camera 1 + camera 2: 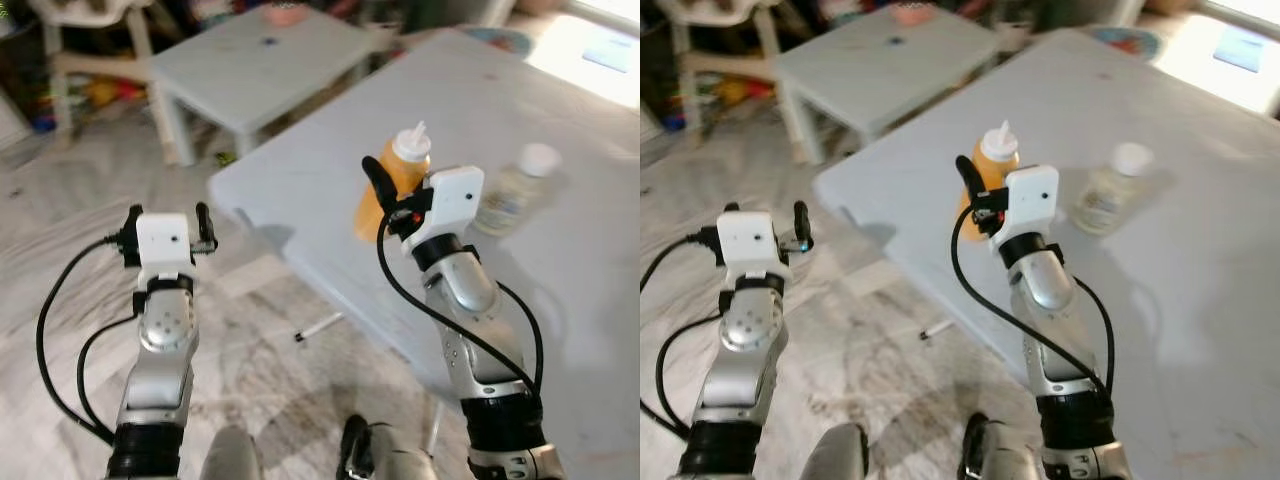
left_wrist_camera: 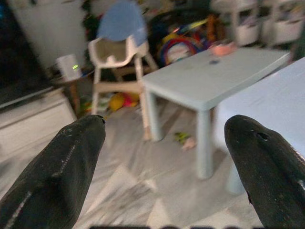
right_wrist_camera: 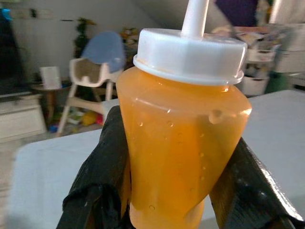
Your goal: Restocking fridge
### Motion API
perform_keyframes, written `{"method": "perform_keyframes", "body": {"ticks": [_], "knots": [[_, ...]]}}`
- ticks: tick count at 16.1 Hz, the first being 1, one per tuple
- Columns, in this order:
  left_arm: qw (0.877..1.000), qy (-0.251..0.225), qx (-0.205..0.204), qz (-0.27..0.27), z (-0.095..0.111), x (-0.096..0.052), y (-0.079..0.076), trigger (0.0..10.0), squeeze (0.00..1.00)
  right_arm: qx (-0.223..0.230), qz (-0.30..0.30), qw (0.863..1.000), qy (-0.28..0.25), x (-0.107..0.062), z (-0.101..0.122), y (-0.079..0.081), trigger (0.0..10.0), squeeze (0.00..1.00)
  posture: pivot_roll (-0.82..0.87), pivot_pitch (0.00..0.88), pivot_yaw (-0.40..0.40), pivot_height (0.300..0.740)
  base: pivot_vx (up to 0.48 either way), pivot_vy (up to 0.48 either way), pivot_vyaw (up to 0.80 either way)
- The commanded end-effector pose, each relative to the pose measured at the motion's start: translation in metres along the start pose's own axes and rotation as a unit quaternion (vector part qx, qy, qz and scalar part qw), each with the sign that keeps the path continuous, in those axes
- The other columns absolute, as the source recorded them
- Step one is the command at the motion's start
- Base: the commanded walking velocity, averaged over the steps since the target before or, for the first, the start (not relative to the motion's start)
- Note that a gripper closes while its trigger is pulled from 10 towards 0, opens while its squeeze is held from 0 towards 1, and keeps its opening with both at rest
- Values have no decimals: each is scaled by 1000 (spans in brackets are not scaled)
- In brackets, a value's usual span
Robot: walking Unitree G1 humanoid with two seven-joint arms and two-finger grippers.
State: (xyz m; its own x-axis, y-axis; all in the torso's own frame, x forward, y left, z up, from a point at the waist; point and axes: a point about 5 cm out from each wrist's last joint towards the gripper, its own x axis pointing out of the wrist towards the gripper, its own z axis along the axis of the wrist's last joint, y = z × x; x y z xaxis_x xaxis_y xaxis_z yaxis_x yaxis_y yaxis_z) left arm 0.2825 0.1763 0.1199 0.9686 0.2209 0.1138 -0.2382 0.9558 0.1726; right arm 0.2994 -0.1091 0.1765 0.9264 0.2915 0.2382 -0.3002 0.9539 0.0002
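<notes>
An orange squeeze bottle (image 1: pixel 402 172) with a white nozzle cap is held near the left edge of the big grey table (image 1: pixel 570 300). My right gripper (image 1: pixel 393 197) is shut on it. In the right wrist view its black fingers (image 3: pixel 102 176) press both sides of the orange squeeze bottle (image 3: pixel 181 143). Whether the bottle's base rests on the table I cannot tell. A clear bottle (image 1: pixel 514 188) with a white cap stands just right of it. My left gripper (image 1: pixel 168 214) is open and holds nothing, raised over the floor to the left of the table.
A small low grey table (image 1: pixel 260 60) stands beyond the floor gap, with a pink thing (image 1: pixel 287 14) on it. A high chair (image 2: pixel 119 45) and toys lie behind it. Marbled floor (image 1: pixel 270 340) runs between me and the tables.
</notes>
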Motion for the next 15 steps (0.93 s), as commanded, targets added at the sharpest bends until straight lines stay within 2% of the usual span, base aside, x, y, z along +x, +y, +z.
{"method": "perform_keyframes", "body": {"ticks": [1, 3, 6, 10, 12, 15], "knots": [[1000, 7, 6, 4, -5, -5, 1, 10000, 0, -5, -5, 1000, -9, -3, 2, -1, 10000, 0, 31, 94, -21, 740, -240, 0, 800], [1000, 4, 8, 5, -4, -2, 3, 10000, 0, -3, -8, 1000, -7, -5, 2, -1, 10000, 0, 26, 94, -19, 740, -242, 0, 619], [1000, -4, 11, 12, -1, 6, 7, 10000, 0, -3, -18, 1000, -9, -5, 2, -4, 10000, 0, 20, 92, -18, 740, -240, 0, 0], [1000, -5, 14, 14, -2, 7, 7, 10000, 0, -3, -29, 1000, -4, -5, -3, -8, 10000, 0, 26, 65, -15, 740, -242, 0, 0], [1000, 0, 14, 19, -8, 7, 8, 10000, 0, -9, -47, 999, 8, -11, -13, -16, 10000, 0, 42, 10, -15, 740, -242, 0, 0], [999, 13, 26, 28, -20, 2, 15, 10000, 0, -28, -73, 996, 37, -21, -28, -31, 10000, 0, 48, 0, -12, 740, -244, 0, 0]]}}
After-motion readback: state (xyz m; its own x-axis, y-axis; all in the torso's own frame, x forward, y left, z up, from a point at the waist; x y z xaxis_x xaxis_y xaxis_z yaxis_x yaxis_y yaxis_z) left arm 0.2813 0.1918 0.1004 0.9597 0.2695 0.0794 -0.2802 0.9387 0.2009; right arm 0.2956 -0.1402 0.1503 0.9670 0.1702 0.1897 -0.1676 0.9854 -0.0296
